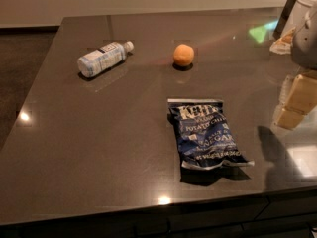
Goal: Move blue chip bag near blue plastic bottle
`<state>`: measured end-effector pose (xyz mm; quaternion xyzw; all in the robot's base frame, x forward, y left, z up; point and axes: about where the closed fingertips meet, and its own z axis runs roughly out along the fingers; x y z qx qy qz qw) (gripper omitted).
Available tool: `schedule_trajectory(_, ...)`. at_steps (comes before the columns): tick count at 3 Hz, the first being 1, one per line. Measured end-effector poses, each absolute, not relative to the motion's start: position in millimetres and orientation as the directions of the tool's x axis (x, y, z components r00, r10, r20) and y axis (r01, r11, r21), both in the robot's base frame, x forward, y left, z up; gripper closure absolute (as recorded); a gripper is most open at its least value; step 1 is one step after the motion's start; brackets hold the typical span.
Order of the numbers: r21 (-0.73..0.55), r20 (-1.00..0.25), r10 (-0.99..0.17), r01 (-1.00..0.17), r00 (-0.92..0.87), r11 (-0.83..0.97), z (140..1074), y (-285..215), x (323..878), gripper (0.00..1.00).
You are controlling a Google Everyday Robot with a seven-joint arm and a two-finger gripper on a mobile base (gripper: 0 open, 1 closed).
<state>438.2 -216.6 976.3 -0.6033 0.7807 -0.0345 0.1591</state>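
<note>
The blue chip bag [207, 134] lies flat on the dark table [99, 133], right of centre near the front edge, with its white lettering facing up. The blue plastic bottle [103, 58] lies on its side at the back left, white cap pointing right. The bag is far from the bottle. My gripper [295, 105] hangs above the table's right edge, to the right of the bag and apart from it. Its tan fingers [303, 93] stand apart and hold nothing.
An orange [184, 54] sits at the back centre, between bottle and bag. Some items [285, 38] stand at the back right corner behind my arm. The table's front edge runs just below the bag.
</note>
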Motion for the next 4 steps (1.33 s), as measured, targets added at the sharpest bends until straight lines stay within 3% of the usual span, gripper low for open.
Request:
schedule_trajectory(2,-0.227,-0.211,-0.942,-0.925,-0.260,0.306,969,-210,438,0.00)
schedule_trajectory(4,-0.112,-0.229,-0.885,-0.892,-0.405,0.437,926,-198,426,0.00)
